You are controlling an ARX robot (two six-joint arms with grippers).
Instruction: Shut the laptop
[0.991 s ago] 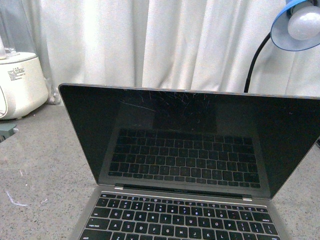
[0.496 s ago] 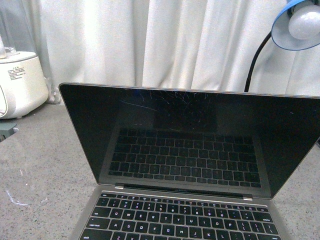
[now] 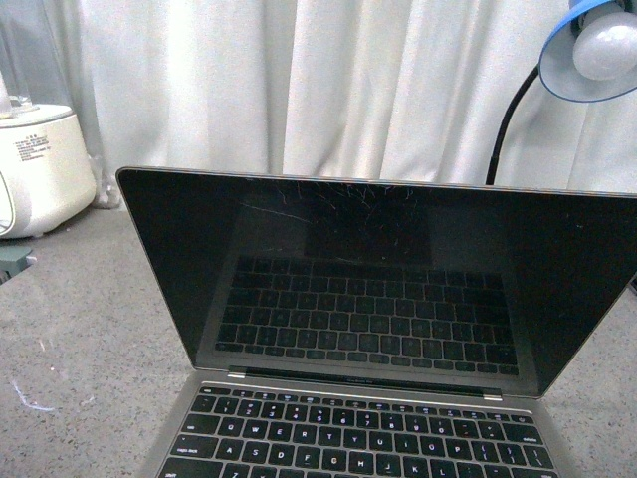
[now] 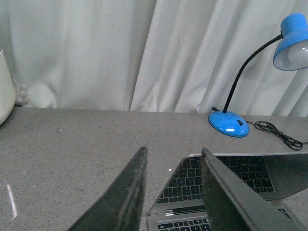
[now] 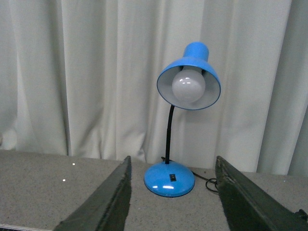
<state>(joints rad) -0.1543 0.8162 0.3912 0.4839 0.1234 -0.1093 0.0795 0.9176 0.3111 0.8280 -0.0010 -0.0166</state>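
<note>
The laptop [image 3: 378, 289] stands open in the middle of the front view, its scratched black screen upright and reflecting the black keys below. It also shows in the left wrist view [image 4: 240, 178], from above and near its left corner. My left gripper [image 4: 173, 159] is open and empty, held back in front of the laptop's left side, apart from it. My right gripper [image 5: 173, 166] is open and empty, facing the blue lamp, with just the top edge of the laptop's screen at the bottom left of its view. Neither arm shows in the front view.
A blue desk lamp [image 5: 188, 86] with a round base [image 5: 169, 178] and black cord [image 4: 279, 134] stands behind the laptop's right side. A white appliance [image 3: 35, 169] sits at the back left. White curtains hang behind the grey speckled table [image 3: 80, 329].
</note>
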